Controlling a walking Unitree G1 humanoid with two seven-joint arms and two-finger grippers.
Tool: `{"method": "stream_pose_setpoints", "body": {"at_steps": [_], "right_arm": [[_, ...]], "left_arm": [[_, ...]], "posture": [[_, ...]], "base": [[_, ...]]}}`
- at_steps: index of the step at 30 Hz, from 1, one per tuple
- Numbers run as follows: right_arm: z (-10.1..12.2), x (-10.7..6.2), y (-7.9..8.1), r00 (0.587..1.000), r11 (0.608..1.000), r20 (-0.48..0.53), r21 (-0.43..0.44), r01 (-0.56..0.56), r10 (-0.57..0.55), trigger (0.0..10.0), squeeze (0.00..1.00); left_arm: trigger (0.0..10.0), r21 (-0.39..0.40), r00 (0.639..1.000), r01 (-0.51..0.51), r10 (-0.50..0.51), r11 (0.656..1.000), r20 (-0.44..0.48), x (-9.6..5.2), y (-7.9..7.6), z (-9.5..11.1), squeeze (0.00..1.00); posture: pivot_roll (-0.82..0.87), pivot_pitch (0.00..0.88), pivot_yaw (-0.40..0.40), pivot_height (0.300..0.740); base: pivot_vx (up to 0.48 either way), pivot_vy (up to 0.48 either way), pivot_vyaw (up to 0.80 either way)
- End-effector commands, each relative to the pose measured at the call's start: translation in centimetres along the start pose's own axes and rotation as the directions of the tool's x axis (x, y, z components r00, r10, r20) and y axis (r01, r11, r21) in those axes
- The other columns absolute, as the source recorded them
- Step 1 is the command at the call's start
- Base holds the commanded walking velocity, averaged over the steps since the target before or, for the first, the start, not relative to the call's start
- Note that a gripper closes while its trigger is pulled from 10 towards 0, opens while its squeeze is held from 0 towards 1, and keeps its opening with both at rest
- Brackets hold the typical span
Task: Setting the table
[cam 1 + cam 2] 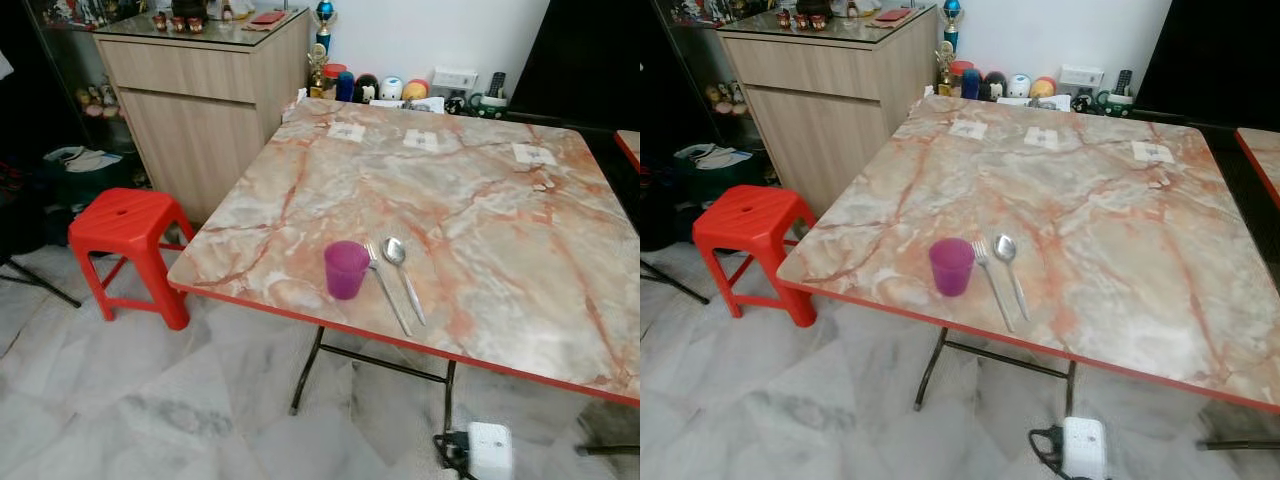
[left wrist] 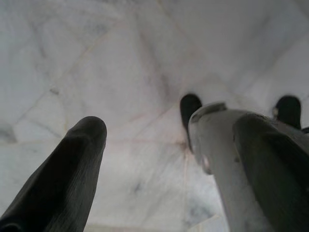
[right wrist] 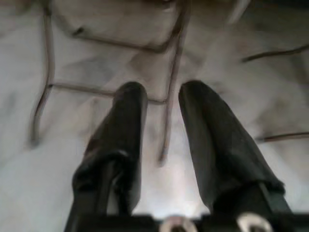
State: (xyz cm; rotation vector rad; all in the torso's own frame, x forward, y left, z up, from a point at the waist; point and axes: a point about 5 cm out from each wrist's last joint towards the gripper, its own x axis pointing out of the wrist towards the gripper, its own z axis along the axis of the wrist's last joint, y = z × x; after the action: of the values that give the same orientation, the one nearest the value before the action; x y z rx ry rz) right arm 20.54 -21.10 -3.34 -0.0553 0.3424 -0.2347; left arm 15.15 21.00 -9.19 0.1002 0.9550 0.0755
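Marble worktop (image 1: 480,210) partly set; left arm hangs idle, right arm is moving.
Purple cup (image 1: 346,269), fork (image 1: 386,285) and spoon (image 1: 401,272) sit together near its front edge; left end effector (image 2: 145,159) and right end effector (image 3: 161,125) hang apart, empty, seemingly over floor; fetching a plate likely follows.

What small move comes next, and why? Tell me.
Probably keep the right arm moving by the table. The cup, fork and spoon already lie near its front edge, while both arms hang low over the floor, the left gripper and right gripper holding nothing.

Marble-patterned table (image 1: 480,210) — purple cup (image 1: 346,269), fork (image 1: 386,288), spoon (image 1: 401,272).
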Motion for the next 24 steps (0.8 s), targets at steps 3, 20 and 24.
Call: {"method": "stream_pose_setpoints", "body": {"at_steps": [3,20,24], "right_arm": [[1.0,1.3,-0.4,1.000,1.000,-0.004,0.008,0.010,-0.010,10.0,0.00],[4.2,-2.4,0.1,0.974,0.997,0.215,-0.038,-0.063,0.069,10.0,0.00],[5.4,-3.0,-0.3,0.958,0.987,0.259,-0.133,-0.093,0.125,10.0,0.00]], "left_arm": [[10.0,0.021,1.000,0.013,-0.012,1.000,-0.017,-0.1,-0.2,-0.4,0.00],[10.0,0.042,1.000,0.021,-0.020,0.999,-0.017,0.0,-0.1,-0.3,0.00],[10.0,0.043,1.000,0.023,-0.023,0.999,-0.014,0.0,-0.2,-0.2,0.00]], "posture": [[-0.03,0.082,-0.024,0.740],[-0.03,0.087,-0.021,0.740],[-0.03,0.088,-0.026,0.740]], "base": [[0.000,0.000,0.00],[0.000,0.000,0.00],[0.000,0.000,0.00]]}}
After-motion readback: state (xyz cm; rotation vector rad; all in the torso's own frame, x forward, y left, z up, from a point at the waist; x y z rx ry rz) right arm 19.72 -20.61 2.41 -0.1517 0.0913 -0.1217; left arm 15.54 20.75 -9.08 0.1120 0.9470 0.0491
